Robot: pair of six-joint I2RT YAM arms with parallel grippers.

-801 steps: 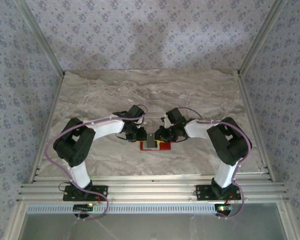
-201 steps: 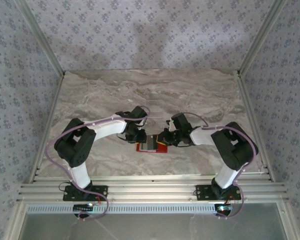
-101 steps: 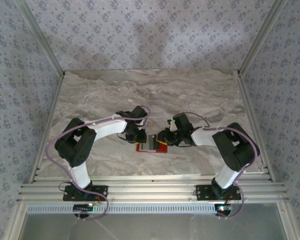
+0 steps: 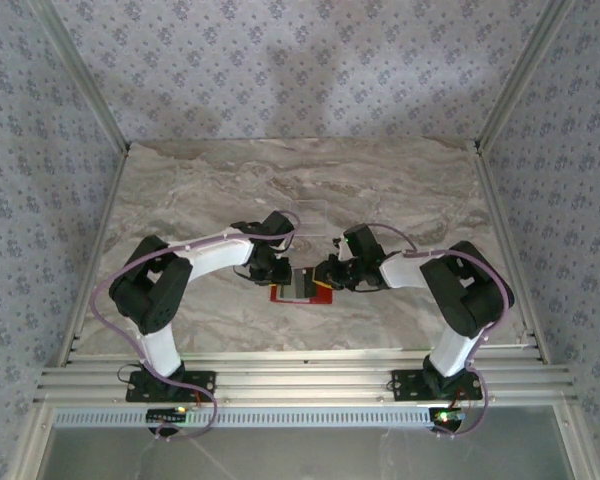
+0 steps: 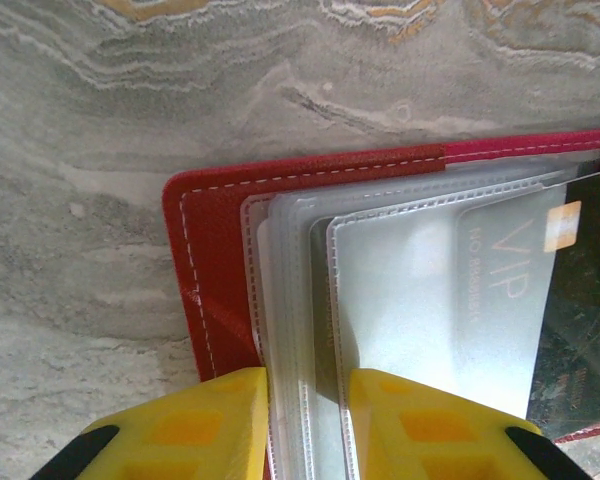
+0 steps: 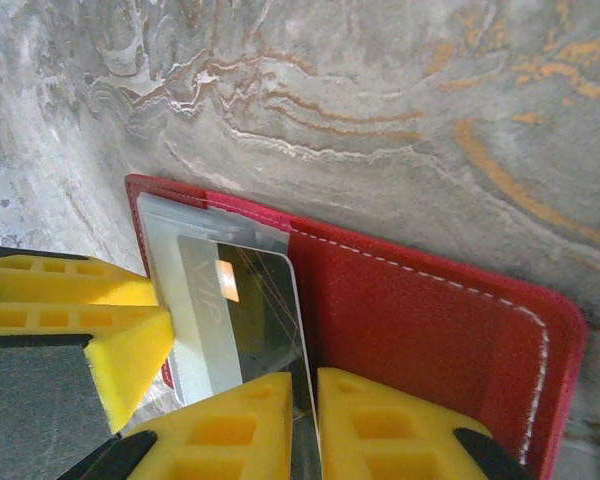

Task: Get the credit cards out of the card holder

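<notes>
While left fingers (image 5: 195, 420) clamp the floppy card holder (image 5: 215, 270) at frame bottom, right fingers (image 6: 380, 430) pinch the credit card (image 6: 235, 320) edgewise; stiff, thin, likely slick, so grip firmly.

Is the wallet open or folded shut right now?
Open. The wallet lies spread flat on the table, red lining showing on both sides, its clear sleeves fanned out and a card visible among them.

Card holder (image 4: 300, 290) slid left; right gripper (image 6: 305, 390) now pinches a credit card (image 6: 245, 320).
</notes>
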